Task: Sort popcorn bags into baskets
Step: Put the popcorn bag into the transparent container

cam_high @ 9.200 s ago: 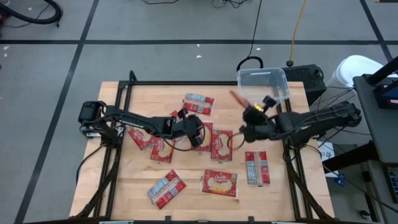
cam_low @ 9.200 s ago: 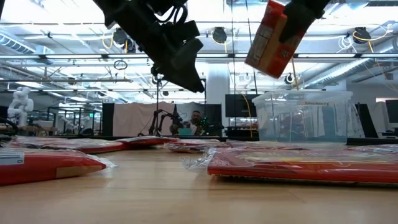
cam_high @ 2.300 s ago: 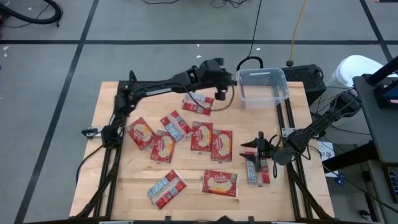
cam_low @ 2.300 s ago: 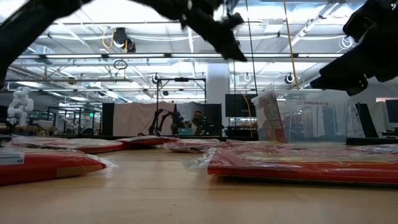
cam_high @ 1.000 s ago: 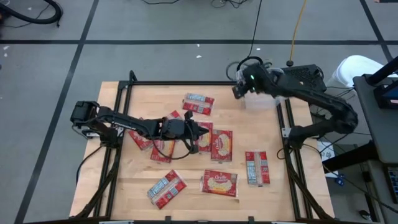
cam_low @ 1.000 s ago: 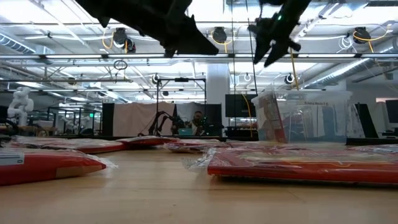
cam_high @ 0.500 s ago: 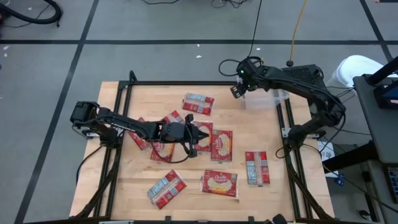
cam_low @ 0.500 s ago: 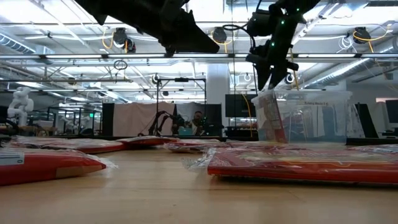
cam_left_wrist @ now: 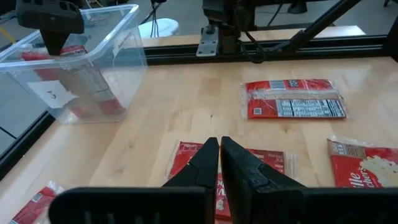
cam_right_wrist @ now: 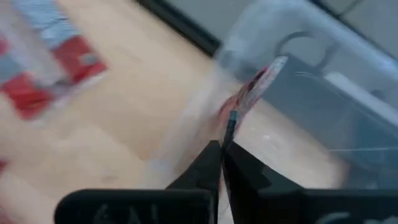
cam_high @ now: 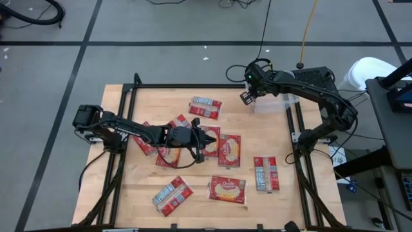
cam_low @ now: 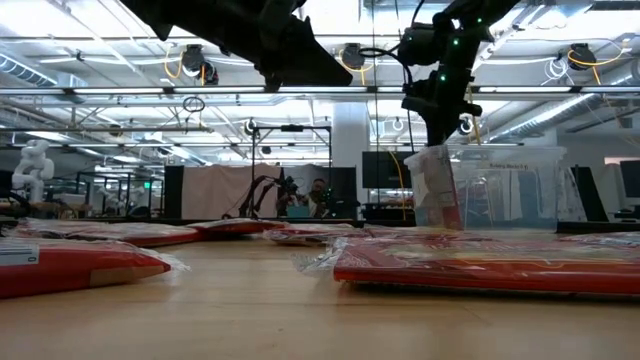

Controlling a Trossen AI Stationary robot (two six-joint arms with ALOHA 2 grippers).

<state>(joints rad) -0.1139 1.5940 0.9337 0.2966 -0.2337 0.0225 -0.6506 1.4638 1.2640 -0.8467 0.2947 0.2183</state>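
The high view looks straight down on the whole bench (cam_high: 141,193) and the surrounding floor, while the low view sits at bench-top height, very near the closest packets, facing level across to the clear tub (cam_low: 500,190) and the room behind. The left wrist view looks from mid-bench toward the far right corner, taking in that tub; the right wrist view hangs close over the tub's rim, so all four share it.

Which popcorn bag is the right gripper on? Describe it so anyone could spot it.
Find the clear tub at the table's far right corner. The bag stands on edge inside it, leaning against the wall nearest the table's middle, with the right gripper shut at its top edge. Every other red bag lies flat on the wood.
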